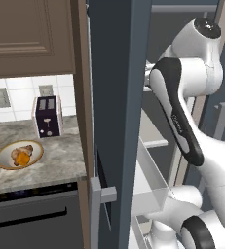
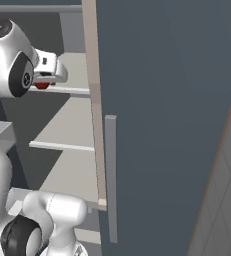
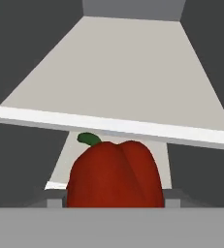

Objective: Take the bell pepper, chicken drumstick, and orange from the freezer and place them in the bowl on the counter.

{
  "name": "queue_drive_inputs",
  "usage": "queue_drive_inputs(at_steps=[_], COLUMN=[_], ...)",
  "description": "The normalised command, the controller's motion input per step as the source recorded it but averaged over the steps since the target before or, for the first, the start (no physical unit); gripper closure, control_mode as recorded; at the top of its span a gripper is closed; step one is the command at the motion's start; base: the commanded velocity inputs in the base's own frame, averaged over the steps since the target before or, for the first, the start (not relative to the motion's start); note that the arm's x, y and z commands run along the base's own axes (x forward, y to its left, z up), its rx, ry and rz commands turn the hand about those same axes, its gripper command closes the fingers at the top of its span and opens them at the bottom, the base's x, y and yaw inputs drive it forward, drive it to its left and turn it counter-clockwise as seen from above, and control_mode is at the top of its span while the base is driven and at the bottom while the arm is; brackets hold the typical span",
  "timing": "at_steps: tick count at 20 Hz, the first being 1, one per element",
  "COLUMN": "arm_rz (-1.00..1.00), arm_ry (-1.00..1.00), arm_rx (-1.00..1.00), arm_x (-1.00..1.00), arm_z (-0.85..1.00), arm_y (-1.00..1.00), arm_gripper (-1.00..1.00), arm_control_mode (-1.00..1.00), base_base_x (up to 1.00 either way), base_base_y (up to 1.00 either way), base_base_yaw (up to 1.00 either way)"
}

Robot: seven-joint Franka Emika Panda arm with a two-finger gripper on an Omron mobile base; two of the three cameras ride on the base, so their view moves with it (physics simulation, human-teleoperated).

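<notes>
Left base view: the shallow round beige bowl with a tan-gold rim sits on the grey-and-beige marbled stone counter, and inside it lie the golden-brown chicken drumstick and the bright round orange, touching each other. A dark two-slot toaster stands just behind the bowl against the white tiled wall. The white arm reaches up and into the open dark slate-grey freezer.

Right base view: the hand sits in front of the freezer's pale shelves, and a bit of the glossy red bell pepper peeks out under it, above a shelf edge.

Hand view: the bell pepper, green stem up, sits close between the two small dark fingertips of the gripper, with a pale shelf behind it. The fingers flank the pepper on either side and look closed on it, though actual contact is hard to make out.
</notes>
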Motion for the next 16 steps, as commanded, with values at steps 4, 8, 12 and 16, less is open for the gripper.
queue_drive_inputs(at_steps=[4, 8, 12, 16], arm_rz=[-0.05, -0.05, -0.05, -0.02], arm_ry=[0.05, 0.10, 0.12, 0.12], arm_rx=[0.00, 0.00, 0.00, 0.00], arm_x=[-0.75, -0.79, -0.73, -0.74], arm_z=[0.00, 0.00, 0.02, 0.00], arm_y=[-0.15, -0.02, -0.09, -0.22], arm_gripper=[1.00, 1.00, 1.00, 1.00], arm_control_mode=[-1.00, -1.00, -1.00, -1.00], base_base_x=[0.00, 0.00, 0.00, 0.00], base_base_y=[0.00, 0.00, 0.00, 0.00], base_base_yaw=[0.00, 0.00, 0.00, 0.00])
